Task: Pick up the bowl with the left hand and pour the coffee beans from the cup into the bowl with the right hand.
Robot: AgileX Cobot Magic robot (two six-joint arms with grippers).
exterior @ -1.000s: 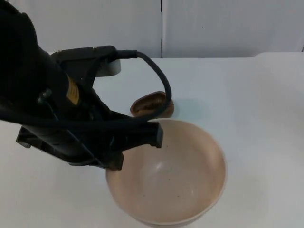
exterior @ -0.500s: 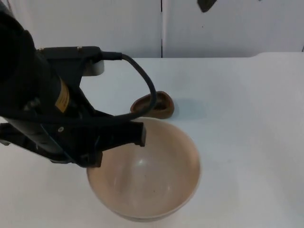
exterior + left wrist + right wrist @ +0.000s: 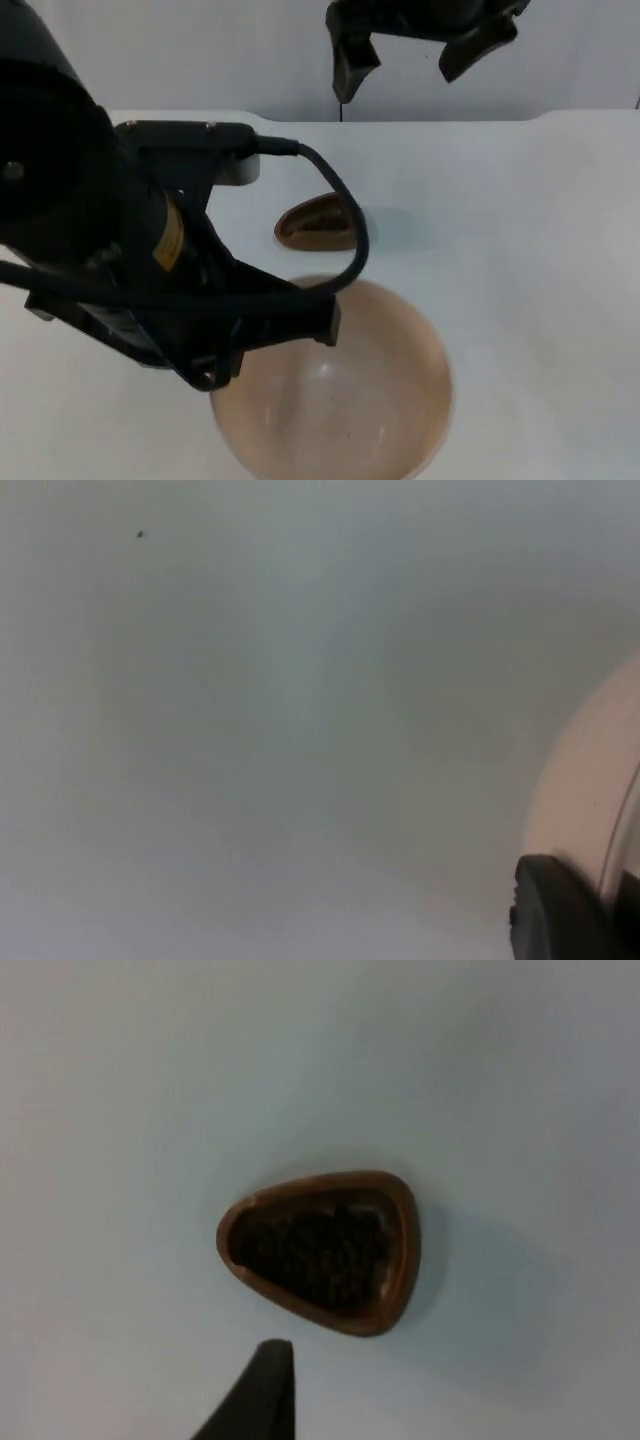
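Top view: left pincer (image 3: 325, 315) pinches the raised bowl (image 3: 340, 400); right pincer (image 3: 400, 45), spread, hasn't reached the full cup (image 3: 318, 225).

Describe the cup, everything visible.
The cup is small, brown and glossy, with a rounded-triangle rim rather than a round one. It stands upright on the white table, holding dark coffee beans to near the rim. It sits just beyond the bowl. Nothing grips it; the right hand hangs open above it.
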